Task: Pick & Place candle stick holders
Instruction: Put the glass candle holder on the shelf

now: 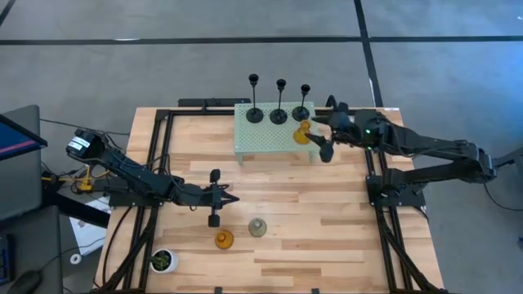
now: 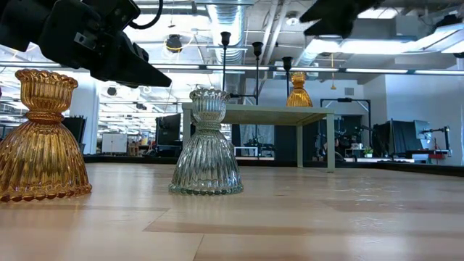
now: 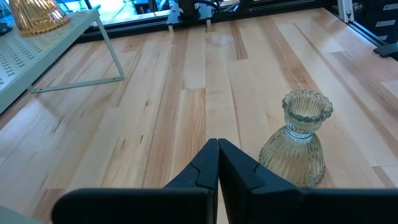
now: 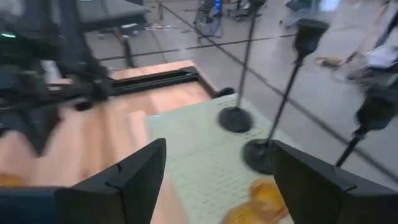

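Candle holders are split between two places. Three black holders (image 1: 279, 104) stand in a row along the far edge of the green stand (image 1: 261, 135), which sits at the far middle of the table (image 1: 327, 237). An amber holder (image 1: 303, 132) stands on the stand's right end, just near of the rightmost black one. On the bare wood at the near side, a second amber holder (image 1: 224, 238) and a grey holder (image 1: 258, 227) stand upright side by side, slightly apart, the amber one to the left.

The right gripper (image 1: 321, 139) hovers at the stand's right edge, beside the amber holder there. Its fingers (image 4: 134, 171) stand wide apart and hold nothing; in the right wrist view the amber holder shows low between them.

The left gripper (image 1: 229, 196) waits over the table's left-middle, just far of the two near holders, its fingers (image 3: 208, 165) pressed together and empty. In the left wrist view the grey holder (image 3: 298, 140) stands just beside them.

A white pot (image 1: 163, 260) sits at the near left corner.
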Available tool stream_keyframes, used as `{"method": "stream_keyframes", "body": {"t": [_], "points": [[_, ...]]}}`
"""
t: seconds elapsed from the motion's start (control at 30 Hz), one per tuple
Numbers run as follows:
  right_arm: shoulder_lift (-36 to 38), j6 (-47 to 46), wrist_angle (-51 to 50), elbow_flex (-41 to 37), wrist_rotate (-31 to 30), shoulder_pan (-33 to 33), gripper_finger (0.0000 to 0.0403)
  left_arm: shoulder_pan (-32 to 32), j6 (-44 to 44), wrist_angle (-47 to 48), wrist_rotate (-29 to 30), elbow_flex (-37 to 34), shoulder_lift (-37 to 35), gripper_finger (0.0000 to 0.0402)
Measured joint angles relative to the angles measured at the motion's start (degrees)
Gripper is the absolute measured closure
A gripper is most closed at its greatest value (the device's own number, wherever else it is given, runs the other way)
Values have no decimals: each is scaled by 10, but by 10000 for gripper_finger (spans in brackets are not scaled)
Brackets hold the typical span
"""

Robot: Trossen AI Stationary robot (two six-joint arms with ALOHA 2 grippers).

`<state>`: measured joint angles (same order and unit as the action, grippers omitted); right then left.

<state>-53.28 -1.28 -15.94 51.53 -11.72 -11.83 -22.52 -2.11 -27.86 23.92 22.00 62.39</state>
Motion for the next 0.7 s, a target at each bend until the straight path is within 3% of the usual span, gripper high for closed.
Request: {"method": "stream_keyframes", "body": {"t": [0.3,0.7], "points": [[21,-80,-136,0,26,113,144,0,0,0,0,0,0,394],[-121,-108,-135,-1,29,266,249,0,0,0,0,0,0,394]]}}
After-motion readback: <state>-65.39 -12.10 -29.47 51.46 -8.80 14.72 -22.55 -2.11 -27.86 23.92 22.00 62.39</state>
